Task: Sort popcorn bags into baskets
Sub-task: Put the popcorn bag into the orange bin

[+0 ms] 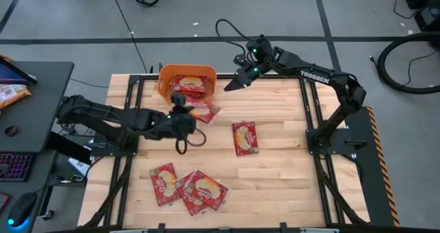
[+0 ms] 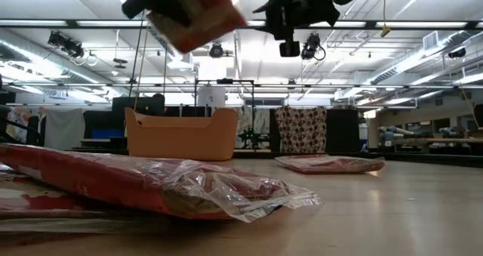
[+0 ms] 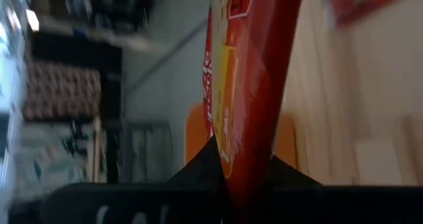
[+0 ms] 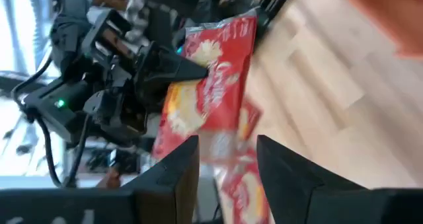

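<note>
My left gripper [image 1: 184, 111] is shut on a red popcorn bag [image 1: 205, 112], carried high above the table just near of the orange basket [image 1: 163, 78]; the low view shows the bag [image 2: 198, 16] well above the basket [image 2: 181, 139]. The basket stands at the table's far edge and holds several red bags [image 1: 189, 86]. My right gripper [image 1: 230, 84] hovers open beside the basket's right end, holding nothing; its wrist view looks past its fingers [image 4: 228, 161] at the held bag [image 4: 211, 85]. Other bags lie flat on the table. My left gripper [image 3: 241, 174] pinches the popcorn bag by its edge [image 3: 246, 145] between the two fingers [image 3: 198, 168]. The fingers come slanting down from the table's left side. The bag [image 4: 211, 85] is lifted clear and sticks out tilted beyond the fingertips toward the right.
One bag lies mid-table [image 1: 245, 137]. A cluster of overlapping bags [image 1: 199, 189] and a single one [image 1: 163, 183] lie near the near edge. A dark cable loop [image 1: 187, 145] hangs under the left arm. A desk with a keyboard [image 1: 14, 165] stands left of the table.
</note>
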